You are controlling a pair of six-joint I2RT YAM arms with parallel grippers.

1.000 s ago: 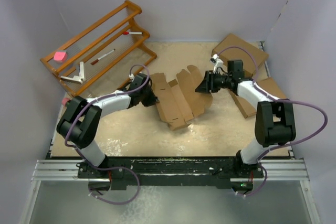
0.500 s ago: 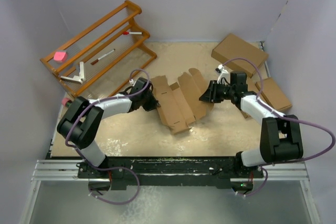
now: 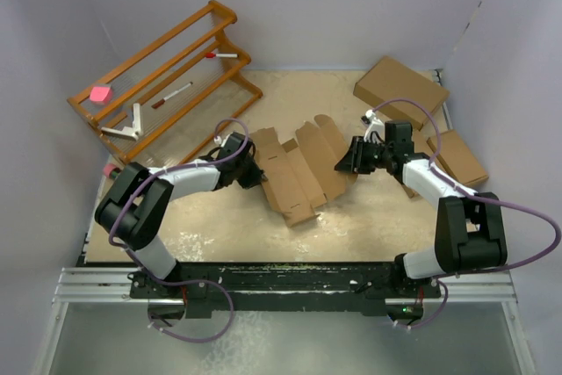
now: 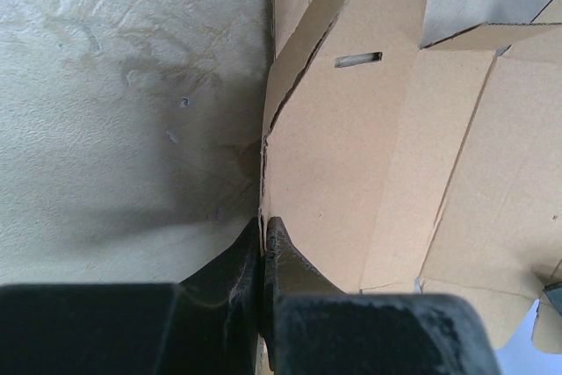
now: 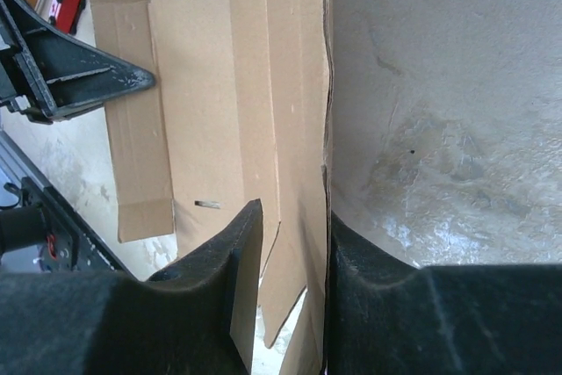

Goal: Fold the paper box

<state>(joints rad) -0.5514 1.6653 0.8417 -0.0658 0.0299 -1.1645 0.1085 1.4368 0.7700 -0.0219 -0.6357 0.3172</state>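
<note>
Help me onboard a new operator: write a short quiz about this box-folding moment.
1. True or false: the left gripper is pinched shut on the left edge of the paper box.
2. Where do the red-capped pens lie? A) on the wooden rack B) on the paper box C) in the left gripper
3. Fill in: the right gripper has its jaws apart, astride the sheet's ____ edge.
Key: 1 true; 2 A; 3 right.
</note>
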